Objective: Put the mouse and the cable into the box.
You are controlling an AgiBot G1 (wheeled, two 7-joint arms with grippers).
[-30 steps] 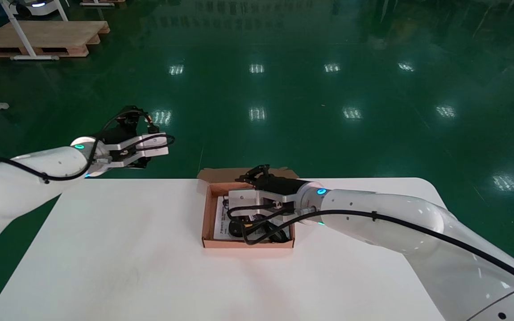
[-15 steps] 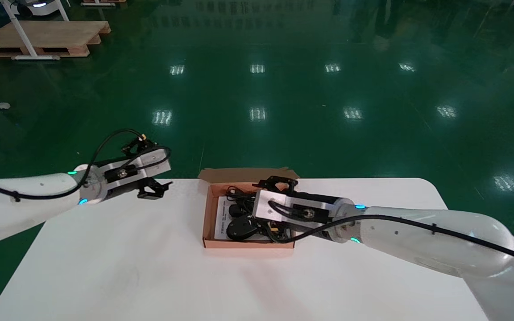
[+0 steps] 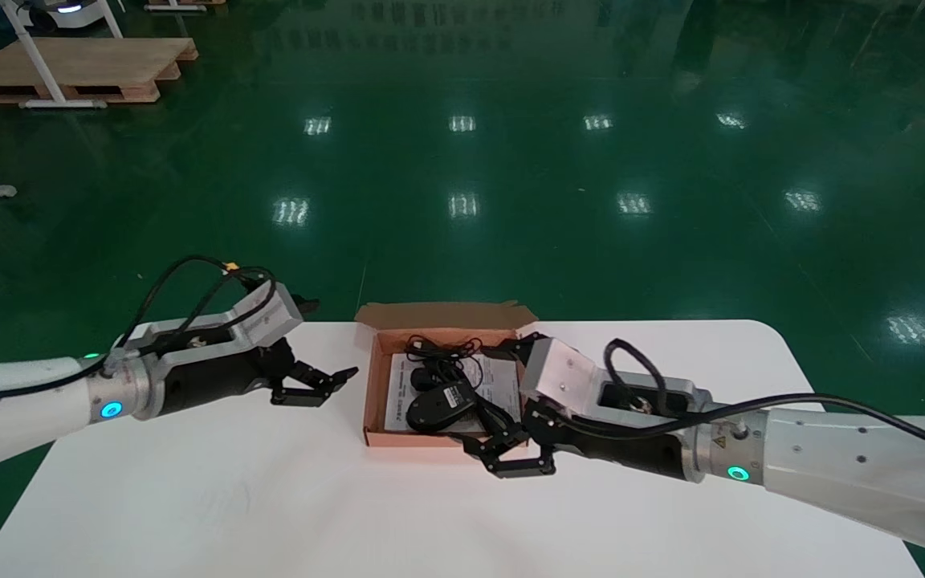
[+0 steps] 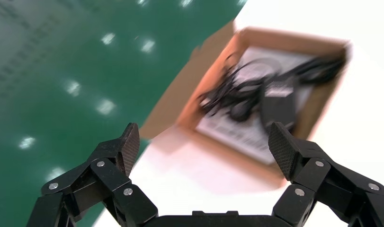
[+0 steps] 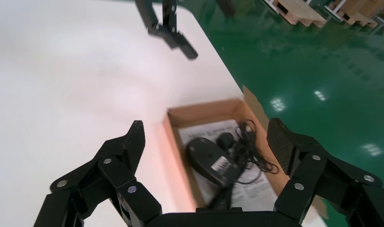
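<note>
The mouse [image 3: 440, 404] lay inside the box [image 3: 374, 385], resting on a printed sheet [image 3: 503, 377], with the cable [image 3: 442, 353] bunched in a loose tangle at the far end of the same box. A second earlier the right tool [image 3: 515, 453] had been down over the box, hiding most of its contents. Half a second later it was partly drawn back. By this moment it had pulled clear to just outside the near right corner, above the table [image 3: 230, 482], with its fingers spread wide and nothing between them. That suggested the release had been made and the load had stayed where it was dropped. The left tool [image 3: 314, 384] had also moved. It had been raised beyond the far left edge of the table, and it had come down to hang just beside the box's left wall, also spread open and empty. Judged from this, both items seemed to be in, and the task looked close to done. One strand of cable ran from the mouse toward the near right corner, close to the right tool. I could not tell whether it stayed inside the wall or trailed over it, so that corner deserved a check before the arms retired.
</note>
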